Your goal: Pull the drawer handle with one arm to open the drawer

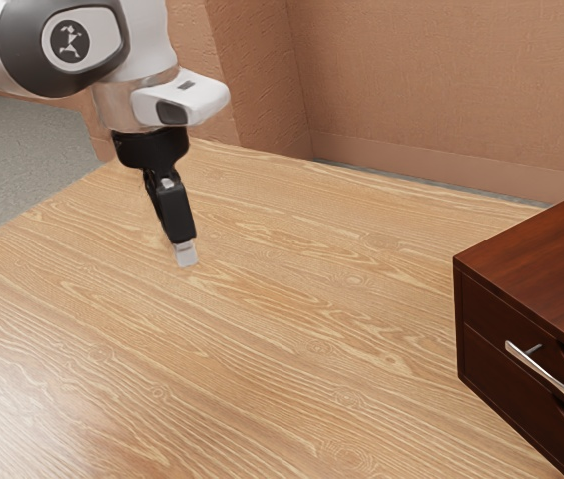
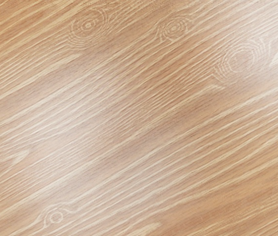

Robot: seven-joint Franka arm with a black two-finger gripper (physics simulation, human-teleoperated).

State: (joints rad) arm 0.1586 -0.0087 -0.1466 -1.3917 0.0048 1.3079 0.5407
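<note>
So the arm [image 1: 72, 45] comes in from the exterior view's upper left, and the gripper [image 1: 186, 255] points down over the wooden table [image 1: 311, 309], tilted a little so its tip leans toward the exterior view's right. The camera catches it side-on and it reads as one black bar with a pale tip, so honestly I can't tell whether the jaws are open or closed. Whether the tip is touching the wood or just above it, I can't tell from this angle either.

The thing that matters is the dark reddish-brown cabinet [image 1: 546, 264], which sits on the table well apart from the jaws, way over toward the exterior view's right edge and nearer the camera than the gripper is. It's cut off by the frame, so you only get one corner of it. There are two drawer fronts stacked on the side facing the camera. The silver handle [image 1: 551, 377] is a long straight bar standing off the upper drawer [image 1: 501, 319] on little posts. That drawer looks flush with the cabinet face, so shut as far as I can see.

The wrist view looks straight at the table's [image 2: 139, 118] wood grain, with a few knots. Behind the table is a plain terracotta wall [image 1: 441, 70], plus a grey patch of floor [image 1: 12, 160] off past the table, on the far side of the jaws from the cabinet.
</note>
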